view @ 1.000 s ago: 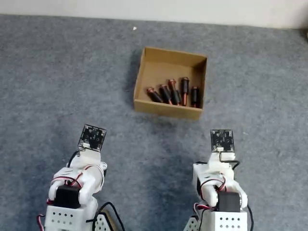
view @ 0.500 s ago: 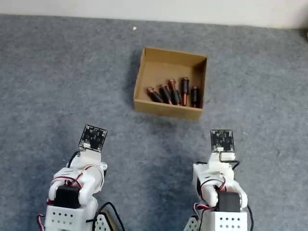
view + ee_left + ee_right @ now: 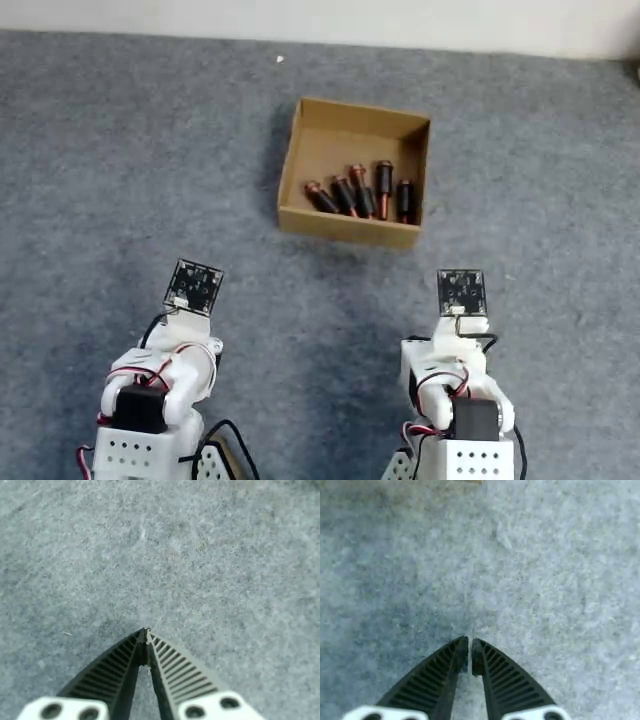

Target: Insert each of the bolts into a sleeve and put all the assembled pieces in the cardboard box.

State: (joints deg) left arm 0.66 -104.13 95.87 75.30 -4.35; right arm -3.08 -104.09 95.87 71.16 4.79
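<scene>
**Five pieces boxed, both arms parked: the job looks done**

At the near edge of the grey surface [image 3: 120, 150], left of the middle, sits the left arm. The left gripper [image 3: 145, 632] points down at bare felt, its jaws pressed together tip to tip with nothing between them.

Toward the far edge, about the middle of the surface, stands the cardboard box [image 3: 352, 229], open at the top. Five assembled pieces [image 3: 361, 192] lie inside it in a loose row along the box's near wall, side by side and partly touching. Each is dark with a copper-coloured end. The far half of the box floor is bare cardboard.

At the near edge, right of the middle, sits the right arm. The right gripper [image 3: 469, 642] also hangs over plain felt, its jaws drawn in to the thinnest slit and gripping nothing.

As a judgement: every bolt and sleeve that can be made out is already paired and lying in the box, so both the inserting and the boxing appear complete. With both grippers unloaded and well apart from the box, no step seems to be in hand (whether each bolt sits fully home in its sleeve is too small to tell). What remains, if anything, is only for the arms to rest.
</scene>
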